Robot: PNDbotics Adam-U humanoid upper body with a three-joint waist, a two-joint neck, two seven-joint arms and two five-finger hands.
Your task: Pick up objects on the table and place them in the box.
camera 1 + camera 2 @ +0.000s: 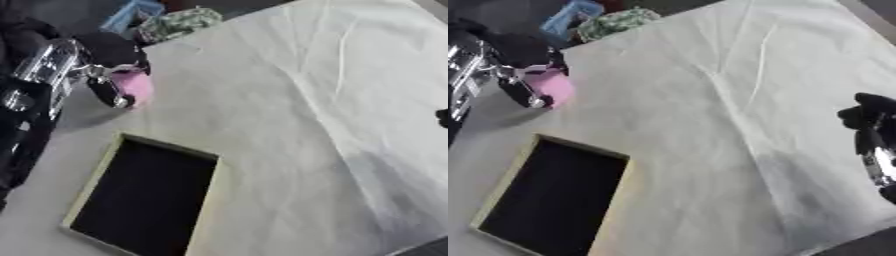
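Observation:
My left hand [109,65] comes in from the upper left with its fingers curled round a pink object [136,86], held just above the cloth-covered table [289,100]. Below it lies the box [144,197], a shallow tray with a pale rim and a dark inside; nothing shows in it. My right hand [872,127] shows at the right edge in the right eye view, over the table, black and with its fingers curled on nothing that I can see.
Past the table's far left corner lie a blue container [129,14] and a green patterned bundle [179,22]. The white cloth has creases running across its middle. A dark strip [859,245] marks the table's near right edge.

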